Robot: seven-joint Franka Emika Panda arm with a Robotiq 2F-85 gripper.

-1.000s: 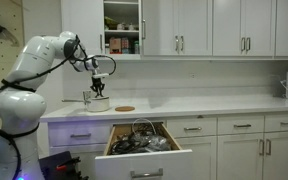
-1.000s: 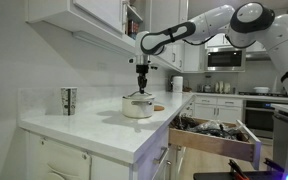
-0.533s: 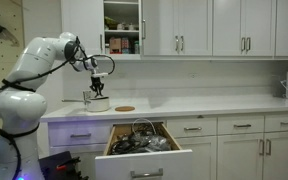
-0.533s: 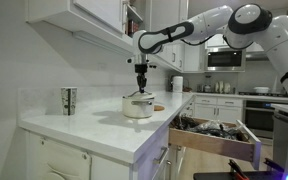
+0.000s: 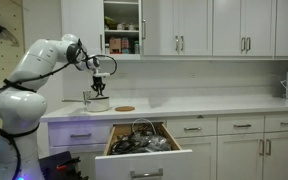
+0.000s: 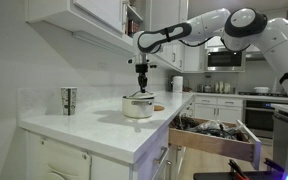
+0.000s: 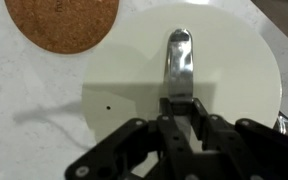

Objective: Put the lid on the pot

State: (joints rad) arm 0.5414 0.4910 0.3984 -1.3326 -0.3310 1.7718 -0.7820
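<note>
The black Robotiq gripper point(image 7: 184, 108) has its jaws narrow, pinched on the metal strap handle point(image 7: 178, 52) of the small round pale lid point(image 7: 229, 70). The lid hangs right over the small cream-white saucepan point(image 6: 137, 107); whether they touch is not clear. Probably best: lower straight, keep lid level, centre rim on rim, release only when seated, w/o side drag.
</note>
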